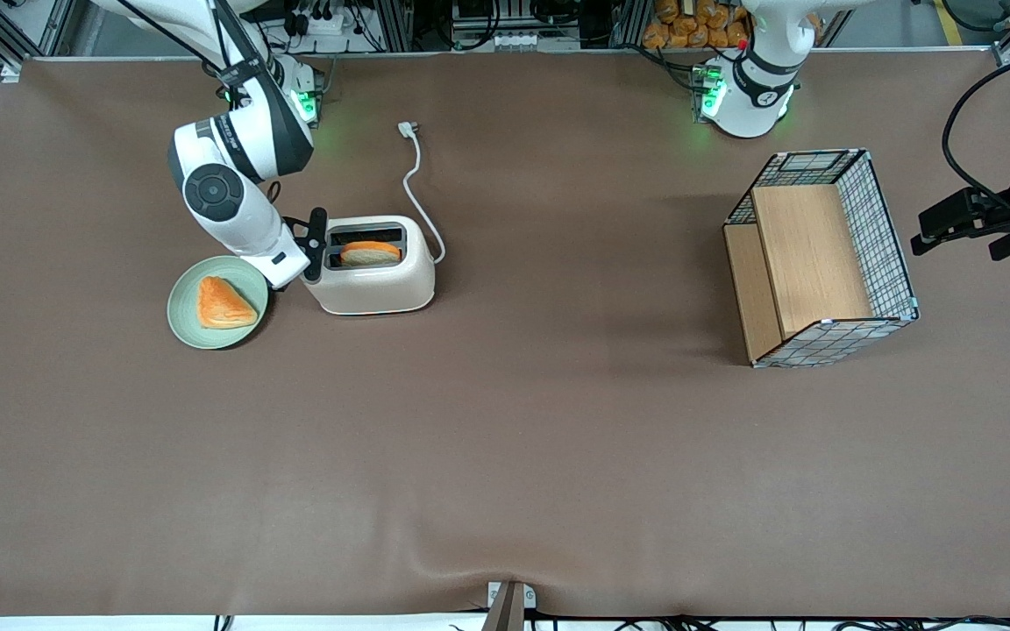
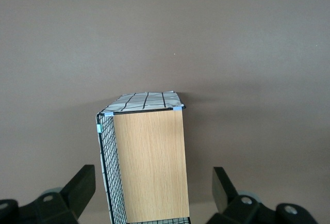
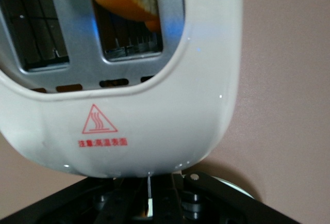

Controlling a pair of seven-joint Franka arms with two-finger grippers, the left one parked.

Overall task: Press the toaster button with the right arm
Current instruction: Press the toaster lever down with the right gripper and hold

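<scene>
The right arm [image 1: 238, 166] reaches down so its gripper [image 1: 314, 250] sits right against the narrow end of the toaster [image 1: 375, 272], which has a slice of bread [image 1: 371, 253] poking out of the slot nearer the camera. A green plate [image 1: 191, 307] with a pastry [image 1: 223, 303] sits just beside that end, all toward the working arm's end of the table. The toaster's white cord [image 1: 420, 193] trails off toward the table's back edge, and a wire basket with wooden shelf [image 1: 821, 258] lies well apart toward the parked arm's end.

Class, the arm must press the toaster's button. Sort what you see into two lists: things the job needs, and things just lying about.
Needed: toaster; right arm's tool, at the toaster's narrow end.

Lying about: green plate with pastry; bread slice in the toaster's slot; wire basket, toward the parked arm's end.
</scene>
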